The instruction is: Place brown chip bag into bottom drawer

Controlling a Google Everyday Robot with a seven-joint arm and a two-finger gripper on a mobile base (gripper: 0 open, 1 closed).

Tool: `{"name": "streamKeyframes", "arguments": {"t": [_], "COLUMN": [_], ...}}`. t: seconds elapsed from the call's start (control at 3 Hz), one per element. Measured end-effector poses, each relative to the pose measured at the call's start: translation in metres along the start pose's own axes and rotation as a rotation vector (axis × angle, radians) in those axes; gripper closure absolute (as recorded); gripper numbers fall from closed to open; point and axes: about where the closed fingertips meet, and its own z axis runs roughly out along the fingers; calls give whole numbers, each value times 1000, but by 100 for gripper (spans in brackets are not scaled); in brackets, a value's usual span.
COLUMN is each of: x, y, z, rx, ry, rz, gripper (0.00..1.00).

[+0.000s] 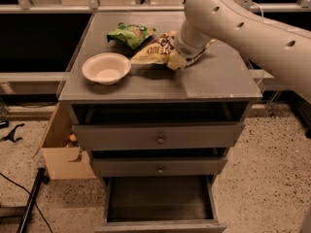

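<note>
While the big white arm [243,28] is hanging over the right side of the grey cabinet top [214,79], its gripper [177,61] is sitting low on the right end of the brown chip bag [154,48], touching it. The thick wrist is covering most of the gripper from where I am standing, so I cannot tell whether it is spread or pinching the bag.

The brown chip bag is lying on the cabinet top towards the back, its pale yellow end pointing left and its brown panel tucked under the wrist. Just beside it to the left, a green chip bag [131,33] is lying crumpled, the two bags touching or nearly so. A white bowl [106,68] is standing upright in front of the green bag, near the left front edge, its right rim meeting the brown bag's left tip.

Below, the bottom drawer [160,225] is standing pulled well out towards me, its inside showing dark and bare. Above it, the middle drawer [159,166] and the top drawer [158,136] are each showing a small round knob and a dark gap over the front. A cardboard box [60,161] is resting on the speckled floor against the cabinet's left side, and a black cable [24,193] is trailing across the floor near it.
</note>
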Motion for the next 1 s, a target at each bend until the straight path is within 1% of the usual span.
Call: {"name": "streamKeyframes", "arguments": {"t": [0.33,0.67,1.0], "x": [-1,0,0], "y": [-3,-5,-5], "z": [5,7,7], "rx": [9,18,18], "ry": [5,13,13], "rz": [-2,3,3], "gripper": [89,100,100]}}
